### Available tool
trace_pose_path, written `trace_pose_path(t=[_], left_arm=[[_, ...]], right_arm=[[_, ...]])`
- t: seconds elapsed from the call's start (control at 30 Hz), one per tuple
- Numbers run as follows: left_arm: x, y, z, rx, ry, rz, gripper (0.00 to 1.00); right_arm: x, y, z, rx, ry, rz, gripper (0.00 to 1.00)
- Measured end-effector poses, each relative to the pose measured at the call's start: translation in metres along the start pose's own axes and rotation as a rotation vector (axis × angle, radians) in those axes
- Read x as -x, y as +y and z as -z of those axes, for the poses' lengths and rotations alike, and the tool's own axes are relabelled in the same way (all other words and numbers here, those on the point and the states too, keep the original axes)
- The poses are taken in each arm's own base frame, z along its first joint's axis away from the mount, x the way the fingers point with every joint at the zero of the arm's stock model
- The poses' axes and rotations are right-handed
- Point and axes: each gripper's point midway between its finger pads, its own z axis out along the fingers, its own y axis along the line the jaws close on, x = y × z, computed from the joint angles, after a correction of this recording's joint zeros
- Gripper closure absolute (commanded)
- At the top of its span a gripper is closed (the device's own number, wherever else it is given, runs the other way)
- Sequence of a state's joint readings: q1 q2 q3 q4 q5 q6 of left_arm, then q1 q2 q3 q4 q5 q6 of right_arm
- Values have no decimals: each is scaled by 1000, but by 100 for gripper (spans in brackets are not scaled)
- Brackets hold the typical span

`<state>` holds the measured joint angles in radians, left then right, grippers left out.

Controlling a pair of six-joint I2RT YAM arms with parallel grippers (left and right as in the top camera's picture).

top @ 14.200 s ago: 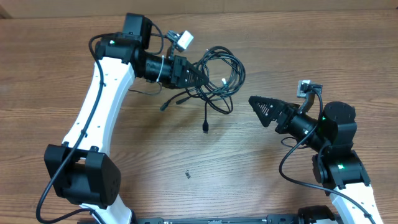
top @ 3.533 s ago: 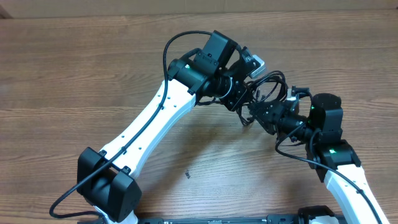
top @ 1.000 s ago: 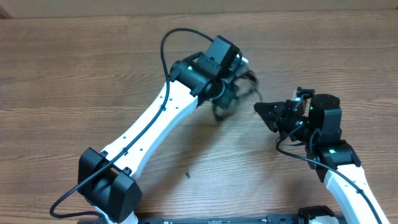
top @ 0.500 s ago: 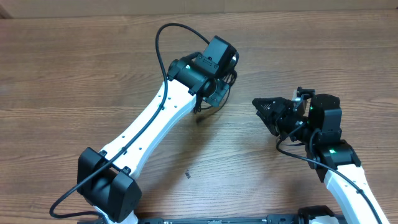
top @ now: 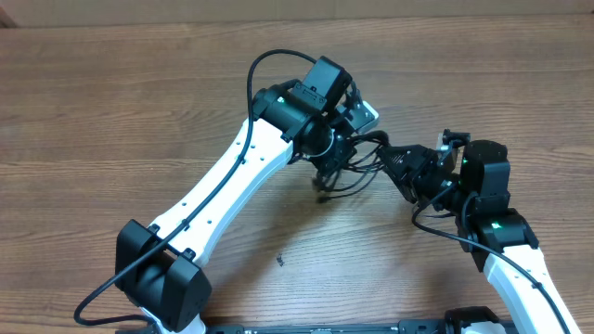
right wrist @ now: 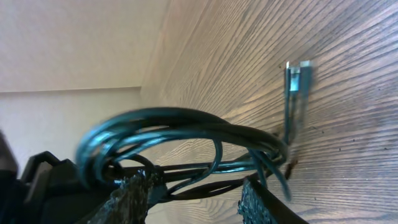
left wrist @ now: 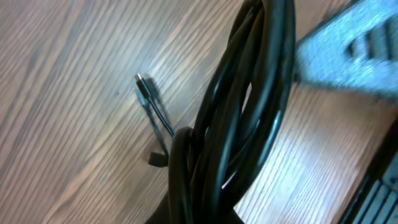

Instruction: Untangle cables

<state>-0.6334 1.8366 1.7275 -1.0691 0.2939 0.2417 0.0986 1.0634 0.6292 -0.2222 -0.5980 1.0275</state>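
- Right claw (top: 392,162) sits just right of the bundle, about midway between front and back. Its fingers (right wrist: 132,198) are spread apart with a few strands of the cables (top: 362,160) running through the gap, and nothing is pinched that I can see.
- Cables hang as one looped bundle a bit right of the table's middle, strung between the two claws.
- Left claw (top: 332,160), at the bundle's left end, is pressed together on the cables. Its wrist view is basically filled by the black bunch running through it.
- Step in hand, my guess: the right claw picks out one strand while the left anchors the rest.
- To do it well I'd close on a single outer loop, not the whole bunch, as near a free end as possible.
- Then I'd pull slowly toward the table's right edge, away from the left claw. If the whole bundle drags along, a knot is probably tightening, so back off.
- Count: two claws, one bundle. I see at least four strands side by side, but they overlap and blur, so I honestly can't tell how many separate cables there are.
- Free ends: one silver-tipped plug (right wrist: 297,76) hangs toward the wood in the right wrist view, and one thin plug end (left wrist: 144,84) shows in the left wrist view. They might be the same one.
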Motion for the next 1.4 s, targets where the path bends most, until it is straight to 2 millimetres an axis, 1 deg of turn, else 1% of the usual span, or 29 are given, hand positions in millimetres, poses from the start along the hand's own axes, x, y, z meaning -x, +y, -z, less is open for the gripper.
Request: trace_pose_path(t=[0.1, 0.17, 0.23, 0.33, 0.4, 0.53, 0.63, 0.7, 0.73, 0.83, 0.9, 1.03, 1.07, 1.1, 1.2, 1.37, 1.4], left_arm=[[16, -4, 1, -32, -66, 0, 96], [20, -7, 1, -50, -86, 2, 96], [21, -9, 1, -63, -88, 3, 96], [13, -10, 1, -59, -56, -4, 96], [0, -9, 0, -54, -6, -32, 96], [-10, -1, 2, -37, 31, -51, 96], [-19, 12, 7, -37, 46, -29, 96], [-23, 15, 10, -67, 45, -26, 96], [-24, 13, 13, -112, 32, -33, 96], [-20, 4, 16, -183, -1, -58, 96], [-18, -4, 18, -229, -19, -69, 96], [-21, -12, 21, -279, -17, -69, 96], [-22, -13, 21, -287, -13, -65, 96], [-23, -14, 21, -290, -10, -63, 96], [-24, -15, 21, -291, -5, -59, 96], [-26, -6, 19, -247, 18, -6, 96], [-26, -4, 20, -244, 15, 5, 96]], right_arm=[[0, 0, 0, -1, 0, 0, 53], [0, 0, 0, -1, 1, -1, 53], [-1, -1, 0, -2, 2, 1, 53], [0, -1, 0, -3, 2, 32, 53], [0, -1, 0, -3, 1, 81, 52], [2, -6, 2, -17, -1, 132, 52], [9, -15, 7, -46, -18, 145, 51], [15, -19, 10, -56, -34, 166, 51], [18, -20, 11, -57, -41, 196, 51], [17, -20, 12, -53, -33, 272, 51], [16, -18, 12, -43, -20, 385, 51], [11, -16, 12, -21, 9, 536, 54], [10, -16, 12, -19, 11, 549, 54], [9, -15, 12, -15, 15, 571, 56], [8, -15, 12, -8, 21, 601, 58], [3, -12, 12, 16, 42, 622, 58], [2, -8, 12, 35, 47, 631, 58]])
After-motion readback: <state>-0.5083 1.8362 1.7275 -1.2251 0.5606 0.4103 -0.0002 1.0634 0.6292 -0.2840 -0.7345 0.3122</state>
